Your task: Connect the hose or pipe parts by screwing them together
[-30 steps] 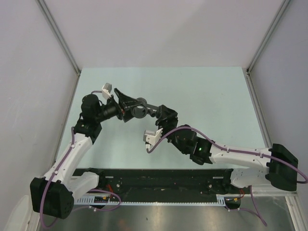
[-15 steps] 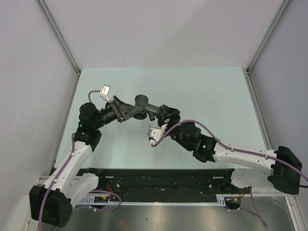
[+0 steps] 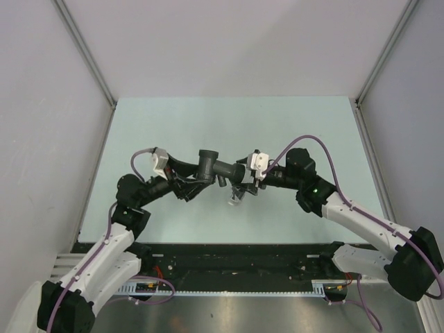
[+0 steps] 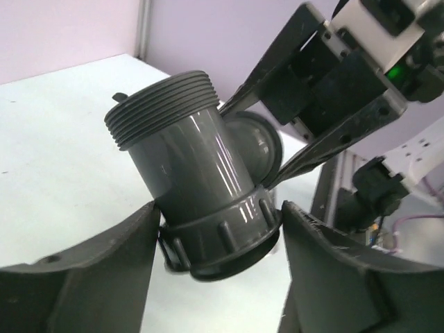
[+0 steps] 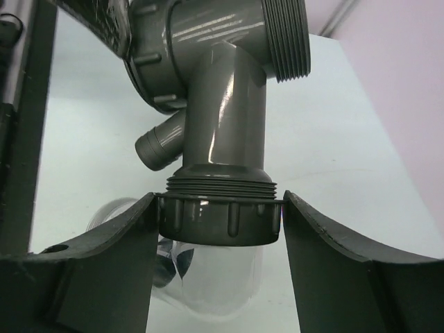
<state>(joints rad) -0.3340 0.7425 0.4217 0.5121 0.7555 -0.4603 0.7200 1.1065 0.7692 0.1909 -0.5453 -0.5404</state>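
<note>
A dark grey pipe fitting [image 3: 210,166] hangs above the table between both arms. In the left wrist view its wide tube [image 4: 187,166] has a threaded mouth at the top and a ribbed collar [image 4: 222,232] at the bottom. My left gripper [image 4: 218,239] is shut on that collar. The fitting's branch [image 5: 225,104] ends in a second ribbed collar [image 5: 218,218], and my right gripper [image 5: 218,225] is shut on it. Below that collar sits a clear cup [image 5: 215,281]. A small spigot [image 5: 156,146] juts out sideways. From above, the left gripper [image 3: 196,183] and right gripper [image 3: 241,186] face each other.
The pale green table [image 3: 312,132] is bounded by white walls with metal corner posts [image 3: 83,52]. A black rail [image 3: 229,260] runs along the near edge between the arm bases. Purple cables loop over both wrists.
The right arm turned its wrist. The left arm dropped lower and nearer, and its jaws narrowed onto the collar. The fitting rotated.
</note>
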